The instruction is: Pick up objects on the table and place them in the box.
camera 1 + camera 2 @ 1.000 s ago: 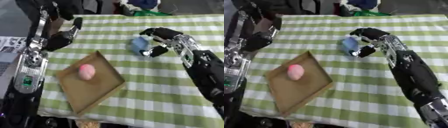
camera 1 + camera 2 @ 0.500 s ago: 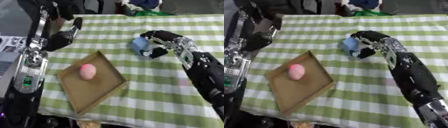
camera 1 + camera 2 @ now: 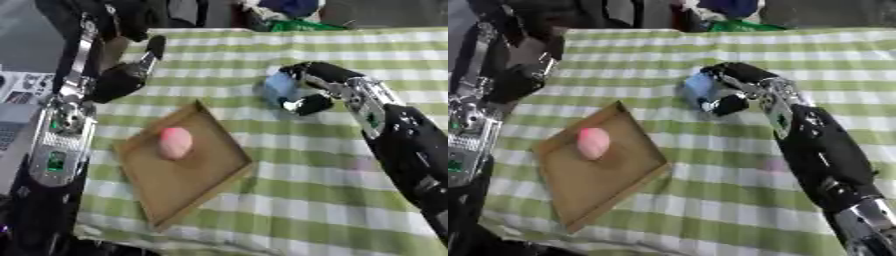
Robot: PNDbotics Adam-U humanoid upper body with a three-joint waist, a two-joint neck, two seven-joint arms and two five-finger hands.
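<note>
On the green-and-white checked cloth that covers the bench (image 3: 289, 200), a shallow brown box (image 3: 188, 172) lies askew, one corner turned toward the far side. Inside it, near its far left wall, rests a pink rounded object (image 3: 175, 142). To the right of the box and well apart from it, the right hand (image 3: 313, 90) reaches in from the right edge with its fingers and thumb curled around a light blue object (image 3: 280, 87), which sits at the hand's left side, close over the cloth; whether it touches the cloth I cannot tell. A faint pink spot (image 3: 773, 165) shows on the cloth beside the right forearm, too small to make out. The left hand (image 3: 131, 70) hangs near the bench's far left edge, above the box's far corner, its fingers bent toward the thumb, holding nothing. At the far edge of the bench lie a green thing (image 3: 302, 25) and a dark blue thing (image 3: 289, 6), both blurred.
</note>
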